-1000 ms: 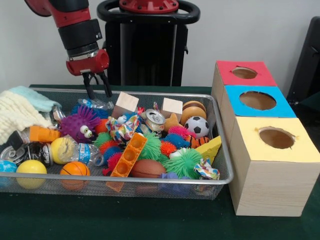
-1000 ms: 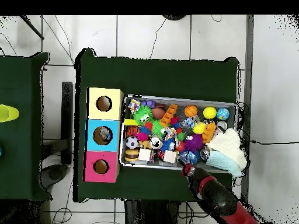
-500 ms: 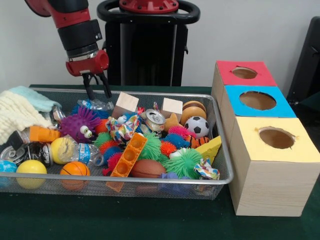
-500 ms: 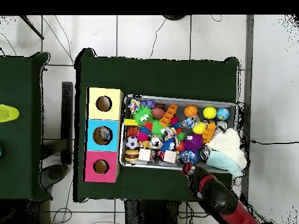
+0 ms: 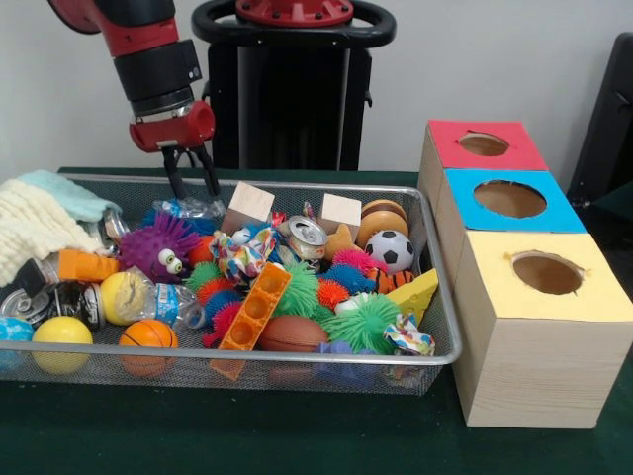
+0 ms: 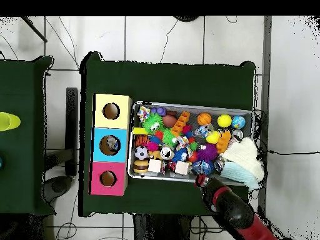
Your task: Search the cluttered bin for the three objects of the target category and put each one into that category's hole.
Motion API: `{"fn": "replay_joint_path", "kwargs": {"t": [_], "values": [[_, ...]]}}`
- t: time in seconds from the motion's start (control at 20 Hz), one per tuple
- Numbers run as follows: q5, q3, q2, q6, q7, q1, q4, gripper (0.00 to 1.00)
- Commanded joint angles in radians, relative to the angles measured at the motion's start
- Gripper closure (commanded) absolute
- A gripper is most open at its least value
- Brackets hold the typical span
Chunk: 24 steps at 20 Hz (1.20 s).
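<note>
Currently the gripper (image 5: 192,184) is hanging with its two fingers apart and gripping nothing, just above a crumpled water bottle (image 5: 190,209) lying at the basket's (image 5: 297,355) far rim. Another bottle (image 5: 158,302) is lying near the basket's front, beside an orange ball (image 5: 147,334). Right of the basket, the red box's hole (image 5: 484,144) is sitting clear.

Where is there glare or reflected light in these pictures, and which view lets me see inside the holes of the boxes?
Front view: bright highlights on the silver can top and the clear bottle; the three holes show only shaded wood. Overhead view: even light, and something sits inside the blue-topped box's hole.
</note>
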Motion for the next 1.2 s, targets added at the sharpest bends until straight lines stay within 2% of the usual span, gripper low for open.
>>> {"fn": "replay_joint_path", "kwargs": {"t": [0.05,0.2,0.4,0.85,1.2], "values": [[0.023,-0.038,-0.027,0.174,0.072,0.044,-0.229,0.00],[0.015,-0.054,-0.047,0.292,0.030,0.037,-0.240,0.00],[0.001,-0.063,-0.048,0.390,0.021,0.025,-0.252,0.00],[-0.016,-0.047,-0.006,0.499,0.029,0.014,-0.292,0.00],[-0.021,-0.017,0.019,0.570,-0.006,-0.020,-0.308,0.00]]}}
